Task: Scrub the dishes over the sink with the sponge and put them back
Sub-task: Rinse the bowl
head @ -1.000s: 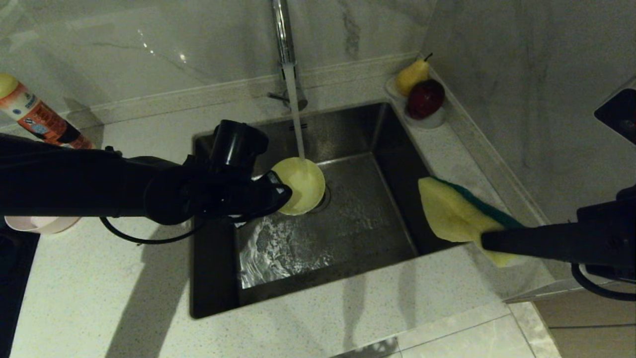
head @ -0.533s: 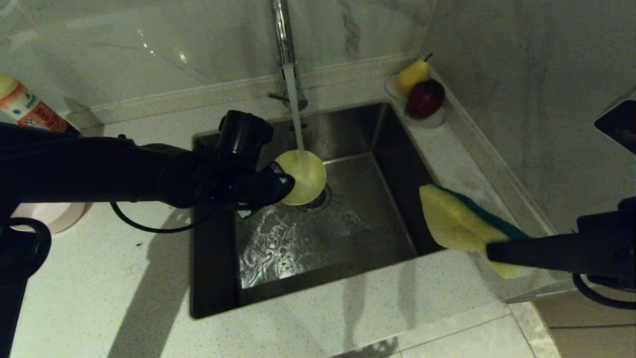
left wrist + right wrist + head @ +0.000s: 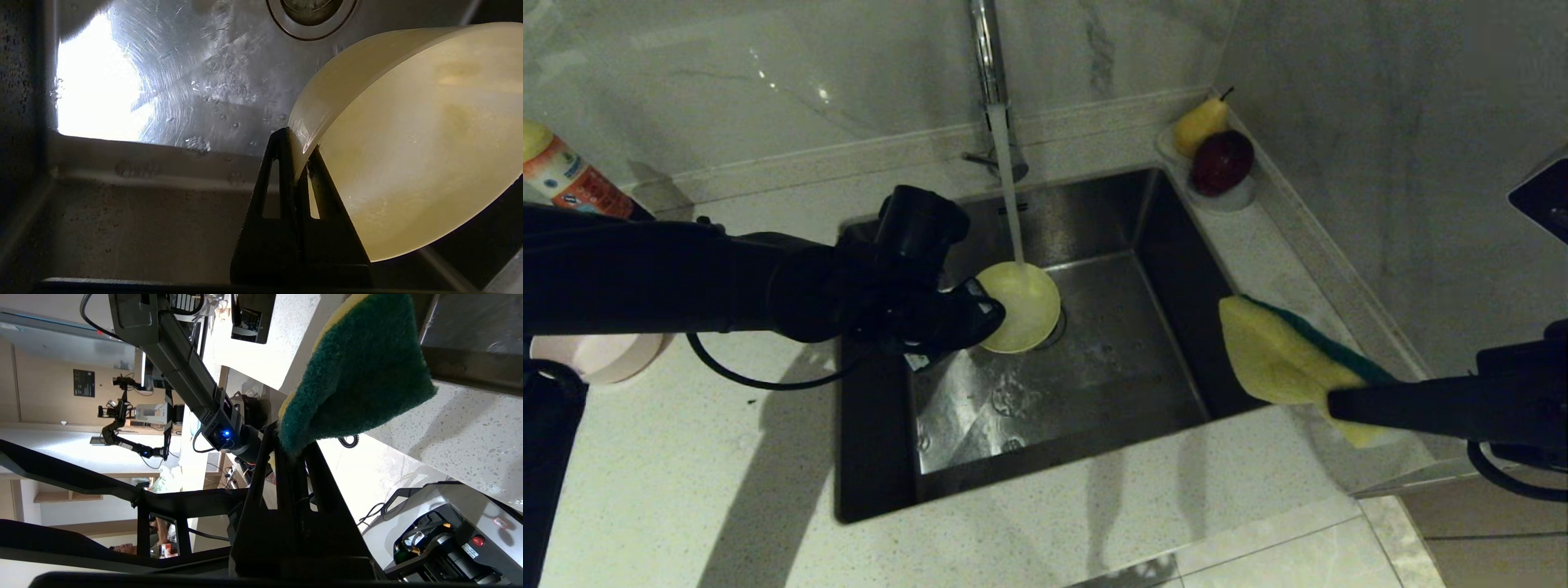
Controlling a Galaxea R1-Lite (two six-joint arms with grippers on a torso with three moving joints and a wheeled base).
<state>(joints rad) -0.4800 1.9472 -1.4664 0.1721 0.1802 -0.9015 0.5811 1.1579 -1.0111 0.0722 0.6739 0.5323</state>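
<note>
1. Holding the yellow bowl by its rim, the left pincer is clamped tight on it, near the middle of the head view, over the sink.
2. Water from the tap falls right into the bowl.
3. At the right of the frame, the right pincer is clamped on the sponge, well apart from the bowl.
4. A pink bowl sits on the table at the left edge.
5. I think the wet rim could slip from the thin grip, because the water pushes down on it.
6. The bowl could then drop into the sink.
7. Only the left wrist view shows the rim pinched between the fingers.
8. The right wrist view best shows the sponge's green side.
</note>
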